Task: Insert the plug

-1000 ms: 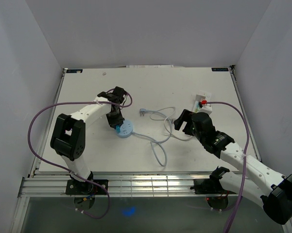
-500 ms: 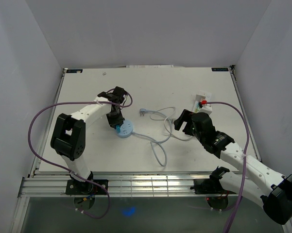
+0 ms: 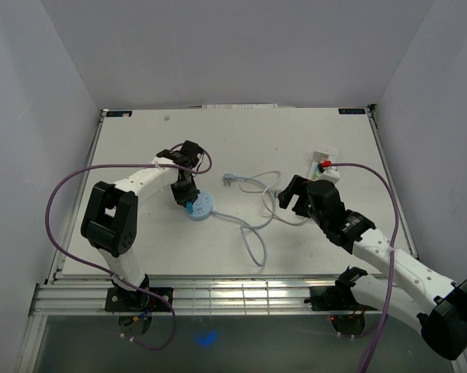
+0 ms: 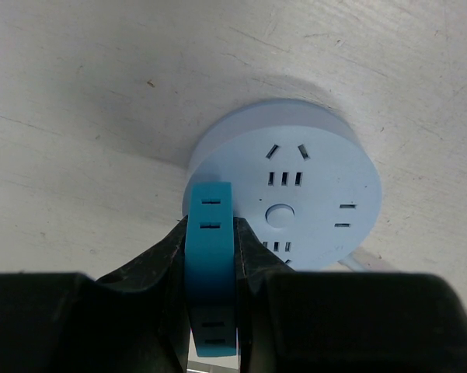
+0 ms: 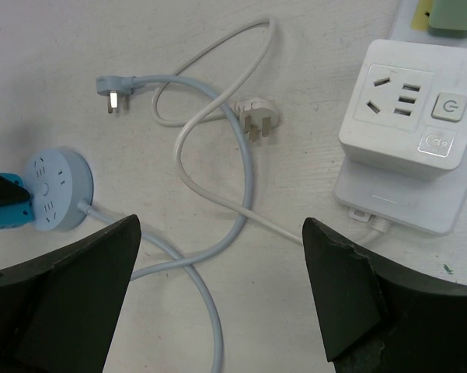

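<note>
A round light-blue socket hub [image 3: 202,208] lies left of centre on the table and fills the left wrist view [image 4: 295,186]. My left gripper [image 3: 186,200] is at the hub's left edge, shut on a bright blue block with slots [image 4: 210,256] that touches the hub's rim. The hub's light-blue cable ends in a grey-blue plug [image 3: 230,179] lying loose, which also shows in the right wrist view [image 5: 113,84]. A white plug [image 5: 252,118] lies beside it. My right gripper [image 3: 291,194] hangs open and empty above the crossed cables [image 5: 221,295].
A white power strip [image 3: 324,165] sits at the right; its square socket block [image 5: 408,148] is in the right wrist view, with a green piece [image 5: 451,12] behind it. Looped white and blue cables [image 3: 252,225] lie across the middle.
The left gripper has shifted very slightly at the hub's edge with the blue block in it. The right arm has not moved.
</note>
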`<state>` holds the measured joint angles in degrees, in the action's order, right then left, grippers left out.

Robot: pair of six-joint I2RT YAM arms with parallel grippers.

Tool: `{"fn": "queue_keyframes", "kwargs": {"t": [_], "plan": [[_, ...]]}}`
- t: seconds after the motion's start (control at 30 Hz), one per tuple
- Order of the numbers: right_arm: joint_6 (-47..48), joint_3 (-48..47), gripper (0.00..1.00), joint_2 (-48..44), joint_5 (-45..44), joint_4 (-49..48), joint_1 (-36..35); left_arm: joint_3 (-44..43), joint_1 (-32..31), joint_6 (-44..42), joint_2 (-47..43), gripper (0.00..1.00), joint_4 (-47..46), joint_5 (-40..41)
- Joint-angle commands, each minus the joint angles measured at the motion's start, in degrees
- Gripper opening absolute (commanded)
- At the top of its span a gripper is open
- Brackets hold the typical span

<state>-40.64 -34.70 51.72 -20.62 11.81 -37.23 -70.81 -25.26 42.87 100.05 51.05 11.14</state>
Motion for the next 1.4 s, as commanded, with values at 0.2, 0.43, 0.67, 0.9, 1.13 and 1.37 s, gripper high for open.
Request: {"fn": "queue_keyframes", "kwargs": {"t": [0.2,0.43,0.67,0.9,1.13,1.37], "plan": [[-0.7,0.9,0.89,-1.5,-0.1,-1.9,0.2,2.9,-0.3,1.5,1.6,0.0,-0.8,0.4],[-0.9,1.3,0.89,-1.7,0.0,-2.0,0.2,5.3,-0.8,2.8,2.8,0.0,-2.5,-0.4],[-0.8,1.5,0.89,-2.2,-0.2,-1.9,0.1,4.6,-0.8,2.0,2.8,0.0,-2.4,-0.2],[-0.8,1.4,0.89,-2.0,-0.1,-1.9,0.2,2.3,-0.8,0.6,0.9,0.2,-1.4,-0.2],[-0.8,1.5,0.89,-2.5,0.0,-1.9,0.1,0.1,-0.7,-0.7,-1.6,0.24,-0.4,-1.5],[-0.9,1.5,0.89,-2.4,0.1,-2.0,0.2,-0.7,-0.7,-1.0,-5.7,0.65,0.1,-1.1]]}}
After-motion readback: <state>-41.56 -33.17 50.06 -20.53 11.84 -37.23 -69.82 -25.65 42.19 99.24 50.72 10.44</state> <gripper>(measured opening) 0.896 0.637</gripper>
